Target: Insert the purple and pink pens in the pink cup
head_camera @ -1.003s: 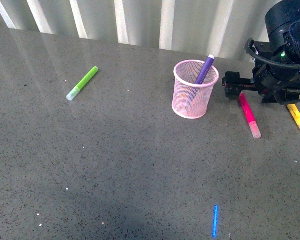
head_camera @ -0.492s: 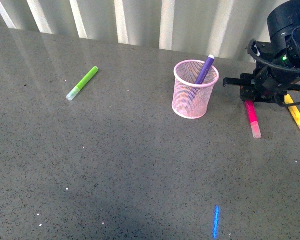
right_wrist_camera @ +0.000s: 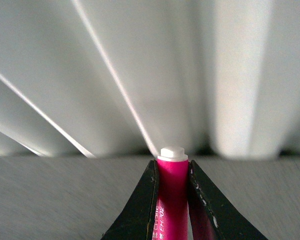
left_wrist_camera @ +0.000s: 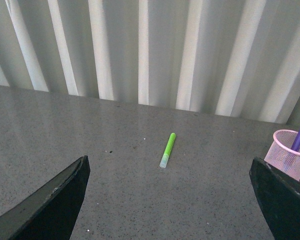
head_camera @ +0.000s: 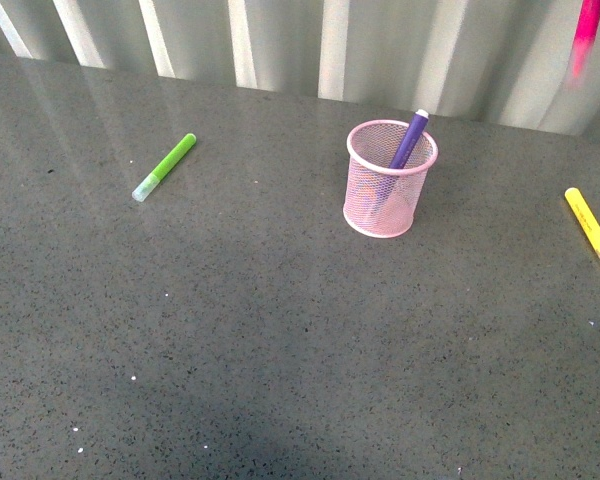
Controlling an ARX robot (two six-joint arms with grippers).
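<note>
Front view: neither claw shows. The pink cup point(head_camera: 388, 190) stands upright on the grey bench point(head_camera: 280, 330), and the purple pen point(head_camera: 410, 138) leans inside it with its end above the rim. The pink pen point(head_camera: 586, 35) is a blurred streak aloft, clear of the bench and well apart from the cup. A green marker point(head_camera: 164, 166) and a yellow marker point(head_camera: 592, 228) lie flat on the bench.

Left wrist view: the left claw point(left_wrist_camera: 168, 162) is released, its fingers point(left_wrist_camera: 50, 210) spread wide and holding nothing. The green marker lies ahead of it. The cup with the purple pen stands off to the right, beyond one finger.

Right wrist view: the right claw point(right_wrist_camera: 171, 167) is clenched on the pink pen, whose white end point(right_wrist_camera: 172, 152) projects just past the fingertips.
</note>
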